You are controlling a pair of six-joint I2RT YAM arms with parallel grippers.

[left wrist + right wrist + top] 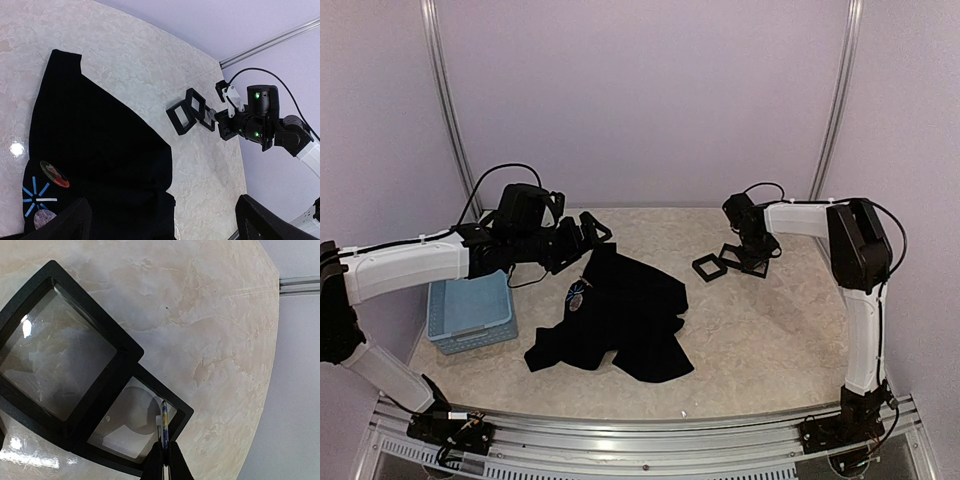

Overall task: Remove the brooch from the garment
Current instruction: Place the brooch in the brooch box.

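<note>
**Top view.** Left claw spread wide and empty, poised over the far edge of the garment. Black garment crumpled on the marbled table, just in front of that claw and well apart from the right claw. Light-blue basket nearer than the left claw, under its arm and beside the garment. Right claw pointing down at a pair of joined black square frames, touching or just above them; cannot tell which.

**Left wrist view.** Left claw's two dark fingers far apart at the bottom corners, nothing between them. Garment spread directly ahead of the claw and to its left. Near the left finger, a blue starburst mark on the cloth. Just beyond the mark, a round red and green brooch lying on the garment. Just nearer than the mark, a grey speckled disc. Far ahead, the black frames, with the right claw at their far side.

**Right wrist view.** Right claw pinched tight on a thin flat piece, seen edge-on, bluish with a pale patch. Directly beneath it, the smaller frame with its clear window. To the claw's upper left, the larger frame.
</note>
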